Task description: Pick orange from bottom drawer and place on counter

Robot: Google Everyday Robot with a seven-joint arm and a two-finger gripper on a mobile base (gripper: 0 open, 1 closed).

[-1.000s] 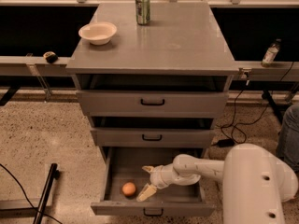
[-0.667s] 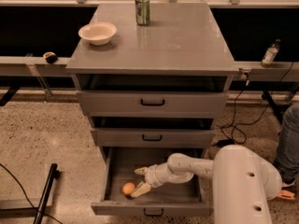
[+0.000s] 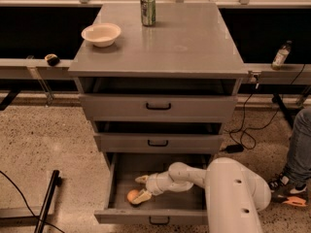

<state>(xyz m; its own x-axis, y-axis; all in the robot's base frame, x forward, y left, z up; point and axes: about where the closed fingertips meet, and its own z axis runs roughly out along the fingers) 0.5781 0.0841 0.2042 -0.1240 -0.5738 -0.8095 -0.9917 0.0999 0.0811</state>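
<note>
The bottom drawer (image 3: 121, 216) of the grey cabinet is pulled open. The orange (image 3: 131, 195) lies on its floor near the front left. My gripper (image 3: 140, 188) is down inside the drawer, reaching in from the right. It is open, with its lower finger (image 3: 142, 196) right beside the orange's right side and its upper finger (image 3: 142, 179) further back. The orange does not sit between the fingers. The counter (image 3: 189, 42) is the grey glossy top of the cabinet. My white arm (image 3: 233, 188) covers the drawer's right part.
A white bowl (image 3: 101, 34) and a green can (image 3: 147, 9) stand on the counter. The two upper drawers are slightly open. A small dark round object (image 3: 51, 59) and a bottle (image 3: 280, 55) sit on the ledge behind. A person's leg (image 3: 299, 144) is at right, a black pole (image 3: 46, 203) at left.
My gripper has moved left across the drawer floor towards the orange, and its lower finger now lies beside the fruit. The orange has stayed in place.
</note>
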